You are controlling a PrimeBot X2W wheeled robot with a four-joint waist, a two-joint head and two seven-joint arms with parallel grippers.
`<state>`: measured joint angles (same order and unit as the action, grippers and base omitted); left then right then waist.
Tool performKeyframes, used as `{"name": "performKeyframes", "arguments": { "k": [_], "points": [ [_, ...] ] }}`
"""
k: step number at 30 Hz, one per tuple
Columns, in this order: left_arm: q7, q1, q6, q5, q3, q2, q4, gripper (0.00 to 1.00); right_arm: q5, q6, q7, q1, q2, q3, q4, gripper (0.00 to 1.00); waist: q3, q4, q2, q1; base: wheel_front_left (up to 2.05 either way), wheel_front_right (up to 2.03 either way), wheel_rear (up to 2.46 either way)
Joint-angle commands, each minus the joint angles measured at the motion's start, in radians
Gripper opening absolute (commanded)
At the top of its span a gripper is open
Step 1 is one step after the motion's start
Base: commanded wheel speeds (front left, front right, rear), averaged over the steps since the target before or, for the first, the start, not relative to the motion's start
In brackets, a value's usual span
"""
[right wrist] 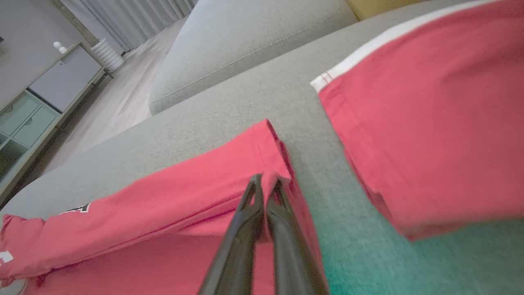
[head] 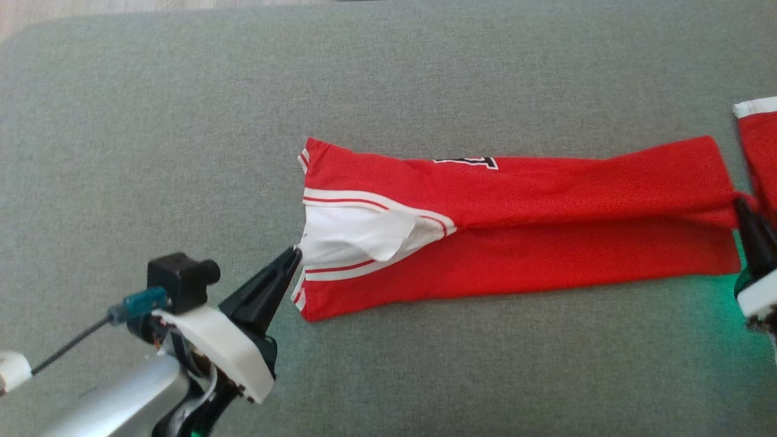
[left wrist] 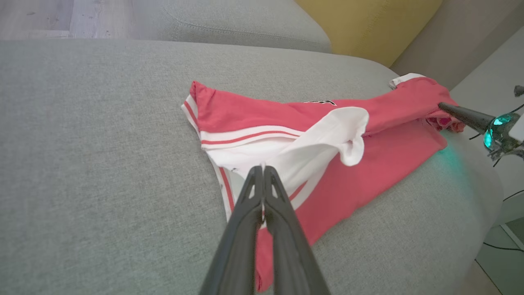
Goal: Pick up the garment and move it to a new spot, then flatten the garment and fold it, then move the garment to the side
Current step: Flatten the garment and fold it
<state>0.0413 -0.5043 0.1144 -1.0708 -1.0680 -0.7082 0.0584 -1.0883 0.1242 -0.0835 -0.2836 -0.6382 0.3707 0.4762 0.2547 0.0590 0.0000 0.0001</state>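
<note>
**A:** How many end effectors are counted, and how are they set?

**B:** Two are counted. The left end effector (head: 294, 254) is closed, fingers together, and is clamped on the white lining at the striped end of the garment (head: 546, 243). The right end effector (head: 740, 206) is likewise closed, and the red hem at the opposite end is pinched in it.

**A:** Where is the garment laid?

**B:** It is laid on the grey sofa seat (head: 182, 121), folded lengthwise into a long band between the two end effectors. Two red pieces of cloth are counted: the held garment and a second red piece (head: 762, 152) with a white edge. The second piece is just beside the right end, and a strip of grey is seen between them.

**A:** What is given by one view and not by another?

**B:** One black-and-white print (head: 466, 162) is seen at the garment's far edge in the head view. A yellow cushion (left wrist: 368, 24) and a further grey cushion (left wrist: 229, 20) are shown behind the seat in the left wrist view. A pale cabinet (right wrist: 41, 94), curtains (right wrist: 135, 12) and a light floor (right wrist: 114, 102) are shown in the right wrist view.
</note>
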Motion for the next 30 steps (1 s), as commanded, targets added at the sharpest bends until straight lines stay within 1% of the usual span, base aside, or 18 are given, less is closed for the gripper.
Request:
{"name": "performKeyframes", "arguments": {
  "k": [1,2,4,6,8,11,12,15,18,20,21,25,30],
  "points": [
    [0.023,-0.002,0.002,-0.013,0.036,-0.018,0.004,0.98,0.019,0.007,-0.002,0.042,-0.018,-0.021,0.002,1.0,-0.011,-0.004,0.0,-0.0001,0.0,0.0,0.0],
    [0.036,0.006,0.004,-0.016,0.039,-0.012,-0.003,1.0,0.026,0.007,-0.003,0.053,-0.01,-0.029,0.005,1.0,-0.016,-0.006,0.0,-0.0001,0.0,0.0,0.0],
    [0.062,0.025,0.01,-0.021,0.042,0.002,-0.014,1.0,0.032,0.007,-0.005,0.076,0.006,-0.049,0.007,1.0,-0.03,-0.01,0.0,-0.0001,0.0,0.0,0.0],
    [0.1,0.044,0.025,-0.015,0.047,0.017,-0.024,1.0,0.042,0.007,-0.013,0.104,0.02,-0.069,0.001,1.0,-0.044,-0.014,0.0,-0.0001,0.0,0.0,0.0],
    [0.144,0.065,0.058,0.006,0.051,0.033,-0.039,1.0,0.054,0.007,-0.026,0.133,0.036,-0.091,-0.005,1.0,-0.061,-0.02,0.0,-0.0001,0.0,0.0,0.0],
    [0.196,0.106,0.113,0.04,0.07,0.08,-0.06,1.0,0.081,0.007,-0.046,0.175,0.064,-0.127,-0.02,1.0,-0.084,-0.027,0.0,-0.0001,0.0,0.0,0.0],
    [0.196,0.106,0.113,0.04,0.07,0.08,-0.06,1.0,0.081,0.007,-0.046,0.175,0.064,-0.127,-0.02,1.0,-0.084,-0.027,0.0,-0.0001,0.0,0.0,0.0],
    [0.217,0.152,0.172,0.103,0.108,0.139,-0.086,1.0,0.119,0.007,-0.056,0.208,0.095,-0.167,-0.034,1.0,-0.106,-0.026,0.0,-0.0001,0.0,0.0,0.0],
    [0.22,0.209,0.219,0.212,0.204,0.218,-0.069,1.0,0.156,0.007,-0.047,0.23,0.125,-0.211,-0.046,1.0,-0.123,-0.018,0.0,-0.0001,0.0,0.0,0.0],
    [0.22,0.259,0.24,0.303,0.272,0.269,-0.046,1.0,0.181,0.007,-0.032,0.235,0.143,-0.243,-0.05,1.0,-0.13,-0.01,0.0,-0.0001,0.0,0.0,0.0],
    [0.22,0.287,0.246,0.341,0.303,0.294,-0.037,1.0,0.195,0.007,-0.024,0.234,0.152,-0.259,-0.049,1.0,-0.133,-0.005,0.0,-0.0001,0.0,0.0,0.0],
    [0.22,0.366,0.241,0.485,0.389,0.374,0.006,1.0,0.25,0.007,0.014,0.212,0.192,-0.327,-0.033,1.0,-0.142,0.027,0.0,-0.0001,0.0,0.0,0.0],
    [0.22,0.416,0.216,0.626,0.43,0.445,0.034,1.0,0.322,0.007,0.07,0.155,0.228,-0.407,0.012,1.0,-0.139,0.075,0.0,-0.0001,0.0,0.0,0.0]
  ]
}}
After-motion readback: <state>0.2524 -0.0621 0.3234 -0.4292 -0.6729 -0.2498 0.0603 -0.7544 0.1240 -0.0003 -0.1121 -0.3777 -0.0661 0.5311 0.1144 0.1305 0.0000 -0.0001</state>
